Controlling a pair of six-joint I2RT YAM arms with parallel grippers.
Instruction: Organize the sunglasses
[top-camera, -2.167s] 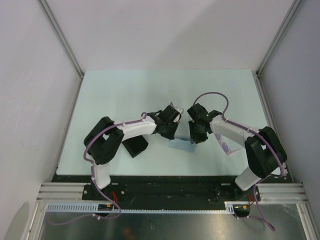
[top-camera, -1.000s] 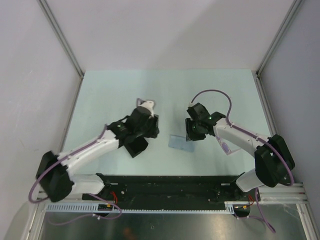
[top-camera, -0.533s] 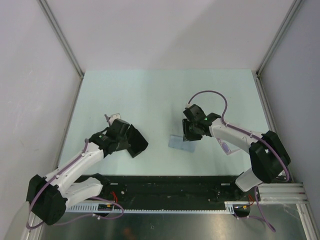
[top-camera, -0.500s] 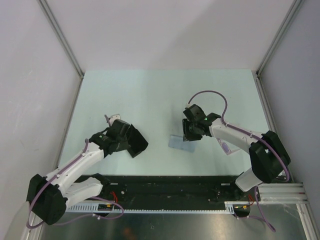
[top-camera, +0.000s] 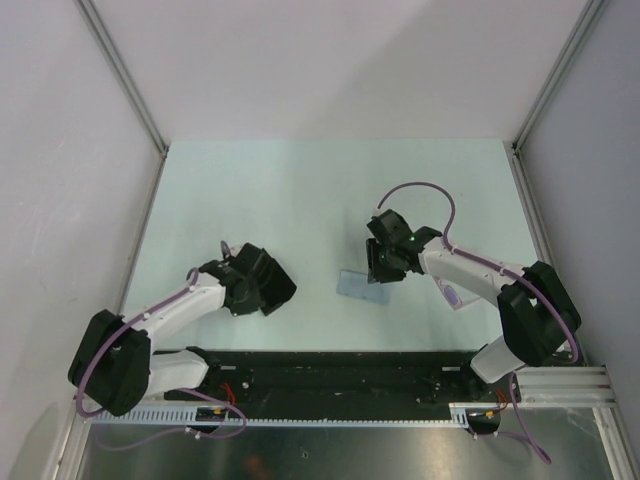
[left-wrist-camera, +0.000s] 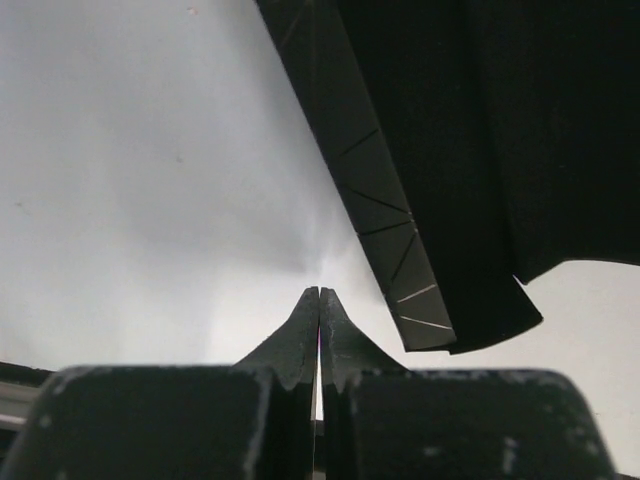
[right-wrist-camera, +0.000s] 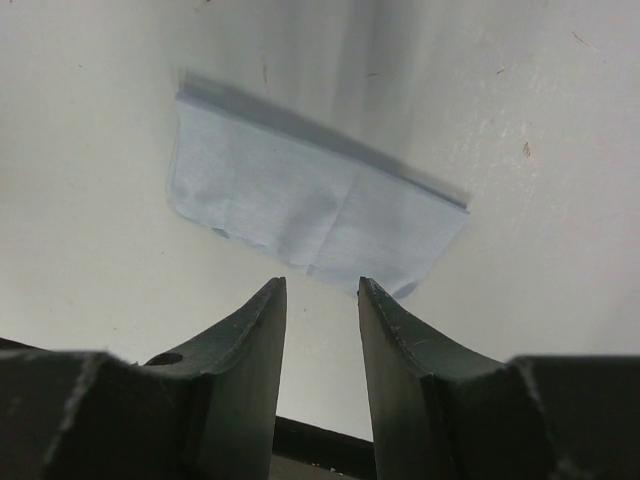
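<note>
The sunglasses (top-camera: 451, 294) show only as a small pale purple shape on the table, partly under my right forearm. They are in neither wrist view. My left gripper (top-camera: 243, 292) (left-wrist-camera: 319, 296) is shut and empty, low over the table, just left of the black case (top-camera: 270, 288) (left-wrist-camera: 480, 150). My right gripper (top-camera: 380, 270) (right-wrist-camera: 322, 285) is open and empty, with a narrow gap between its fingers. It sits just short of the near edge of the pale blue cloth (top-camera: 361, 285) (right-wrist-camera: 310, 205), which lies flat.
The pale green table top (top-camera: 320, 190) is bounded by grey walls left, right and behind. The black rail (top-camera: 330, 370) with the arm bases runs along the near edge.
My left arm has swung from the middle of the table to the left and settled beside the black case. My right gripper has shifted slightly left, toward the cloth.
</note>
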